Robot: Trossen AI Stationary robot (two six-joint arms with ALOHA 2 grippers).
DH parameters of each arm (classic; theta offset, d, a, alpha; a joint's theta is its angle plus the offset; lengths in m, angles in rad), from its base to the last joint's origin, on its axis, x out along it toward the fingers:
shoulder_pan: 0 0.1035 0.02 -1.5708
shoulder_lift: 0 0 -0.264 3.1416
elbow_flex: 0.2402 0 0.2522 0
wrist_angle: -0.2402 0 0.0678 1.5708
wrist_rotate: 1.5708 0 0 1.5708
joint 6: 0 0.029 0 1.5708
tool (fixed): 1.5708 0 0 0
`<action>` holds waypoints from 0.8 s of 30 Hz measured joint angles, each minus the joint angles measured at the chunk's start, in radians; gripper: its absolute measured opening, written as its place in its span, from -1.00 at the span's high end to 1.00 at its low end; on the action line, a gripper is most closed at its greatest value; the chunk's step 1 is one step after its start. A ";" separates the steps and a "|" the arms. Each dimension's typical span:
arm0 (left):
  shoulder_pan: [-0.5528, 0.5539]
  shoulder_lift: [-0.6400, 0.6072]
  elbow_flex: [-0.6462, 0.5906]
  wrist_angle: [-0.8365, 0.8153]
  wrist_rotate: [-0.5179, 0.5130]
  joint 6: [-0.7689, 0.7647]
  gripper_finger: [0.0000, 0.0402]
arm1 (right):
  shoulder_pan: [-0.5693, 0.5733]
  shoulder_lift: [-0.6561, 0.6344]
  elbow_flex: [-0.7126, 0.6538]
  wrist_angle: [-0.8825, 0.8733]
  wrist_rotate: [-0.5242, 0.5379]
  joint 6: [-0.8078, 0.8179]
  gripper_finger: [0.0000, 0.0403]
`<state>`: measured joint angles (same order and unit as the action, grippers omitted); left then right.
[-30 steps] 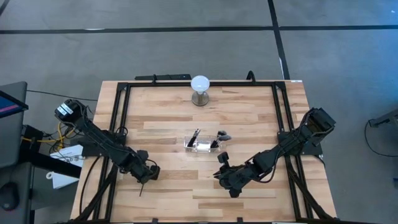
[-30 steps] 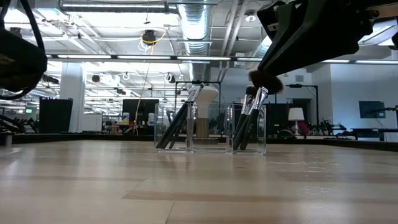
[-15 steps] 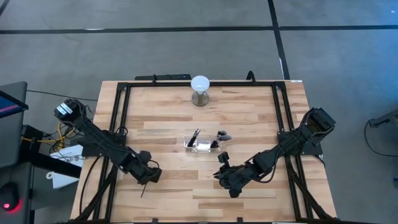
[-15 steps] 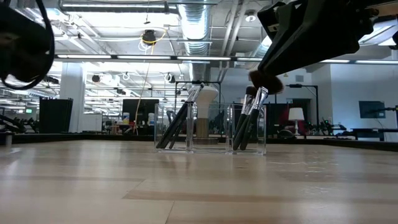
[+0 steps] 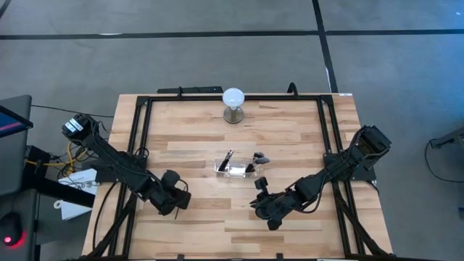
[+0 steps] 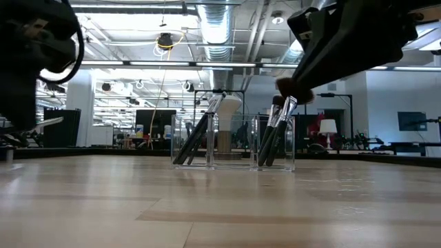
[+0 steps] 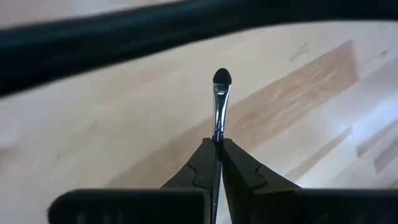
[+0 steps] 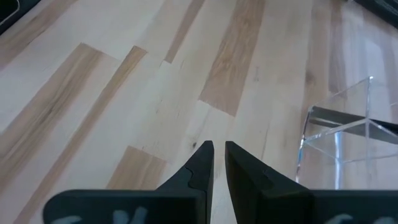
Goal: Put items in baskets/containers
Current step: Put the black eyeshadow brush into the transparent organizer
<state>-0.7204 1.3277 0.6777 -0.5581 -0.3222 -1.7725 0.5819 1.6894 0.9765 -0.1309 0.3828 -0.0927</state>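
Observation:
A slim makeup brush [image 7: 219,102] with a silver ferrule and a small dark tip sticks out past my left gripper [image 7: 218,142], which is shut on it over the table's near left part [image 5: 176,199]. The clear holder [image 5: 235,168] stands at the table's middle. Several dark brushes [image 6: 200,134] lean in it, their heads up. My right gripper [image 8: 219,146] hovers near and right of the holder [image 8: 339,134]. Its fingers stand a narrow gap apart with nothing between them. My left gripper pinches the brush's shaft just behind the silver ferrule [image 7: 217,132] between its two fingertips. The brush runs along the fingers, its dark tip [image 7: 222,76] pointing on past them. The fingers slant down at the table, and the brush is lifted clear of the wood.
A white globe on a metal base [image 5: 233,101] stands at the far middle of the table. A black frame [image 5: 145,130] runs along the table's edges. Bare wood lies between the two grippers and the near edge.
My left gripper has turned at the wrist and risen a little, shifting slightly toward the table's right edge. It has stayed shut on the brush. The brush's handle, which pointed toward the near edge below the gripper, still shows there from above.

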 joint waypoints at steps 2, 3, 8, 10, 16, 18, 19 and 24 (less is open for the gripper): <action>-0.003 0.000 0.000 0.012 -0.038 0.021 0.93 | -0.001 0.000 0.000 -0.006 -0.014 0.013 0.84; -0.006 0.000 0.000 0.019 -0.050 0.031 0.93 | -0.002 0.000 0.000 -0.010 -0.022 0.015 0.84; -0.027 0.000 0.000 0.048 -0.135 0.049 0.93 | -0.002 0.000 0.000 -0.028 -0.041 0.034 0.84; -0.041 0.000 0.000 0.049 -0.186 0.051 0.93 | -0.002 0.000 0.000 -0.033 -0.042 0.041 0.84; -0.087 0.000 0.000 0.075 -0.372 0.112 0.93 | -0.002 0.000 0.000 -0.084 -0.043 0.064 0.84; -0.100 0.000 0.000 0.091 -0.441 0.140 0.93 | -0.002 0.000 0.000 -0.112 -0.043 0.077 0.84; -0.106 0.000 0.000 0.098 -0.473 0.156 0.93 | -0.002 0.000 0.000 -0.125 -0.042 0.087 0.84; -0.131 0.001 0.000 0.131 -0.621 0.265 0.93 | -0.002 -0.008 0.000 -0.158 -0.041 0.119 0.84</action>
<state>-0.8518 1.3285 0.6777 -0.4269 -0.9436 -1.5075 0.5800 1.6812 0.9766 -0.2889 0.3414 0.0263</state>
